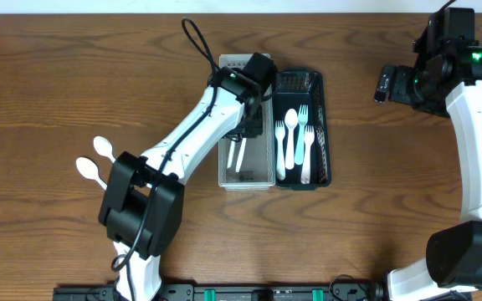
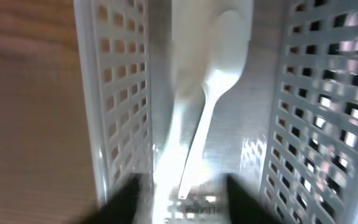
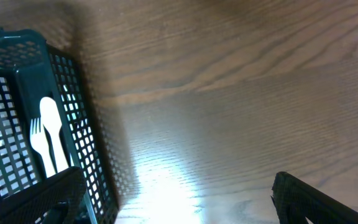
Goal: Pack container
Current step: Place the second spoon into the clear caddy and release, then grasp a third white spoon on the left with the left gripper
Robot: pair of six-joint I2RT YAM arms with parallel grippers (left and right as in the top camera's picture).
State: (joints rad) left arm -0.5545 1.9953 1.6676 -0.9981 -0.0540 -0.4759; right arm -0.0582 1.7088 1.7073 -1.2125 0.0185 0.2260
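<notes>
Your whole backdrop is the table (image 1: 57, 75): dark brown wood, its grain running side to side in the overhead view. Just ahead of the right gripper (image 3: 179, 180), between its fingers, a bright patch of light glares off the wood and washes the grain pale; farther out from it the surface turns darker. Off to the left of the left gripper (image 2: 182, 196) you see the same wood, blurred. A black rail (image 1: 249, 293) with green parts lines the table's near edge.

left arm (image 1: 192, 140) extended, wrist tipped downward | left gripper (image 2: 182, 186) fingers parted | right arm (image 1: 481, 142) stretched out, wrist turned leftward | right gripper (image 3: 179, 180) fingers spread wide
</notes>
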